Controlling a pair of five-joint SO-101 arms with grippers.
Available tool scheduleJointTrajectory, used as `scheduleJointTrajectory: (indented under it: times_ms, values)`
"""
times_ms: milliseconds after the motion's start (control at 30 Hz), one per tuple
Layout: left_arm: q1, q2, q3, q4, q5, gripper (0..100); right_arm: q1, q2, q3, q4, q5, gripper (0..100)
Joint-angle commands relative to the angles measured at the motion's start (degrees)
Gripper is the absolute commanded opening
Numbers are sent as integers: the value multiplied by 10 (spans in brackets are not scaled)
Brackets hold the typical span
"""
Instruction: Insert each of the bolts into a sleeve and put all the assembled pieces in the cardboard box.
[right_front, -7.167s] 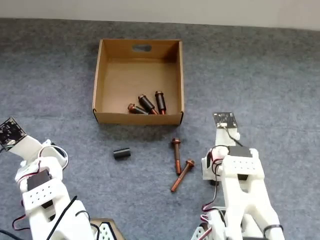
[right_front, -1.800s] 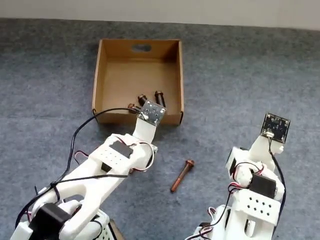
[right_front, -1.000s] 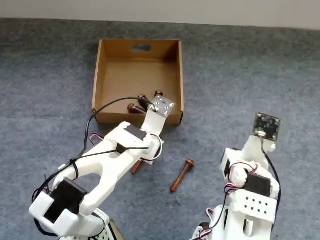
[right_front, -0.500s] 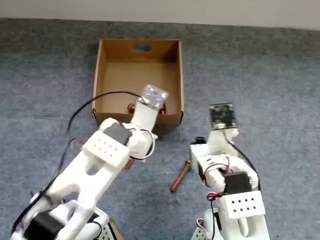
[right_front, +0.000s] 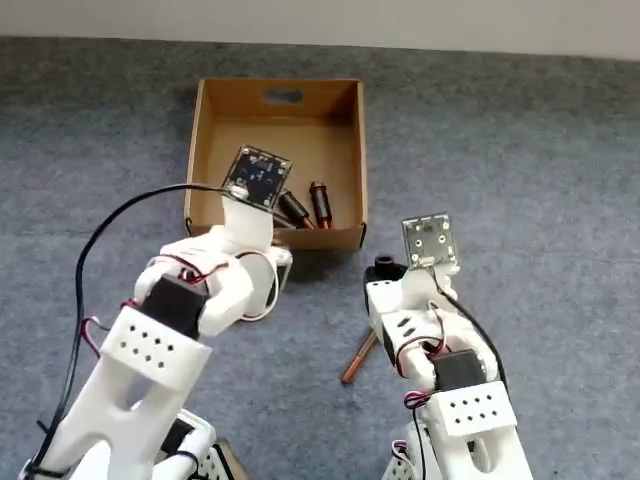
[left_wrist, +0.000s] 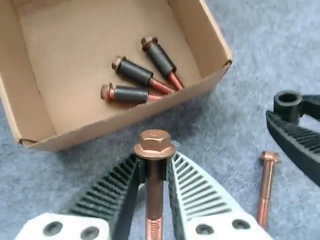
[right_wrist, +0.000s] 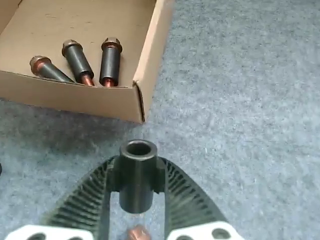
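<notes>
My left gripper (left_wrist: 154, 169) is shut on a copper bolt (left_wrist: 154, 160), head up, just in front of the cardboard box (left_wrist: 30, 100). My right gripper (right_wrist: 136, 172) is shut on a black sleeve (right_wrist: 137, 175), held upright with its bore open at the top, near the box's front right corner (right_wrist: 140, 102). In the left wrist view that sleeve (left_wrist: 287, 102) sits a short way from the bolt. Three assembled pieces (right_front: 305, 205) lie in the box (right_front: 275, 135). One loose bolt (right_front: 357, 360) lies on the carpet beside the right arm.
Grey carpet covers the table all around. The box's front wall (right_wrist: 75, 100) stands right beyond both grippers. The loose bolt (left_wrist: 266, 185) lies between the two arms, its head (right_wrist: 136, 233) directly under the held sleeve.
The sleeve and one bolt have left the carpet. The left arm has lifted and swung right with its bolt. The right arm has come in toward the box front with the sleeve.
</notes>
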Motion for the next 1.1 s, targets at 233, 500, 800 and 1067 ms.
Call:
scheduleJointTrajectory:
  times_ms: [233,500,800,1067]
  values:
    - [2,-26,-22,-16,3,8,-11,-208,58,-4,-5,6]
    - [3,-27,-23,-100,4,8,-58,-363,158,-5,-5,6]
    - [46,-78,-22,-178,76,8,-84,-352,158,-7,-4,6]
    - [106,-106,-18,-242,87,8,-84,-352,146,-27,-5,6]
